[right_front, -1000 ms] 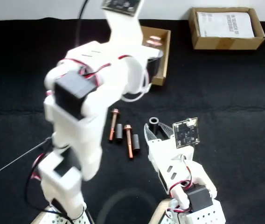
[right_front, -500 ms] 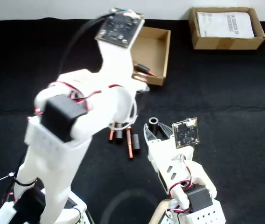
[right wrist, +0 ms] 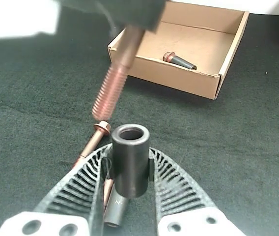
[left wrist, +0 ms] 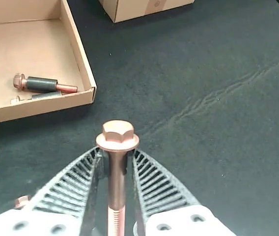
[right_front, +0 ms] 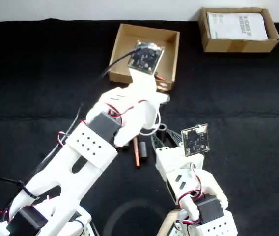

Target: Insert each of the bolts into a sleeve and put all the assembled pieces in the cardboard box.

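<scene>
Black cloth table (right_front: 257, 108) (creased), white wall (right_front: 56, 9) behind, left gripper (left wrist: 116, 153) clamping bolt (left wrist: 117, 138), right gripper (right wrist: 129, 151) clamping sleeve (right wrist: 129, 172).

Robotics lab bench: black cloth over the desk (right_front: 247, 98), a plain white wall (right_front: 56, 9) at the far edge, and white arms (right_front: 80, 157) with bare circuit boards (right_front: 195, 139) and wiring.

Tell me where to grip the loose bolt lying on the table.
Take the bolt at mid-shank, probably from straight above, closing across its width. It lies flat on the table, so its underside is blocked, and the long bare shank offers parallel sides.
</scene>
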Motion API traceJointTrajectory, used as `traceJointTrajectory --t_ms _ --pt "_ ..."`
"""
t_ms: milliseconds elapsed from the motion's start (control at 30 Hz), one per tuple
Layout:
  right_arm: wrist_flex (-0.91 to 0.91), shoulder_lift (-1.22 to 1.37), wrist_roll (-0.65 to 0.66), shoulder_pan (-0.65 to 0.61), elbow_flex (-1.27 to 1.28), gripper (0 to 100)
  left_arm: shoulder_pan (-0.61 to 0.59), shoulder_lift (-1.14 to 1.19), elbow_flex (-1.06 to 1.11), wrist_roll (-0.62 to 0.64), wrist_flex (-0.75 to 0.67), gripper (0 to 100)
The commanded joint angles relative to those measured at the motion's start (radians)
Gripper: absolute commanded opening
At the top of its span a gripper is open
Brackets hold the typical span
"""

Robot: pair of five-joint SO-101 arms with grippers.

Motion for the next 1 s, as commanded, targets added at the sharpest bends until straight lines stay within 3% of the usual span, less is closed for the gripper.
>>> traceJointTrajectory --t_ms 0,133,967 --pt "-0.021 -0.007 -0.005 -0.007 -0.008 0.8 0.030 -0.058 0.001 0.052 -0.037 1" --pt "-0.022 -0.007 -0.005 -0.007 -0.010 0.8 0.035 -0.061 0.001 0.138 -0.037 1" --pt "-0.022 -0.005 -0.006 -0.007 -0.007 0.8 0.062 -0.061 -0.008 0.203 -0.041 1"
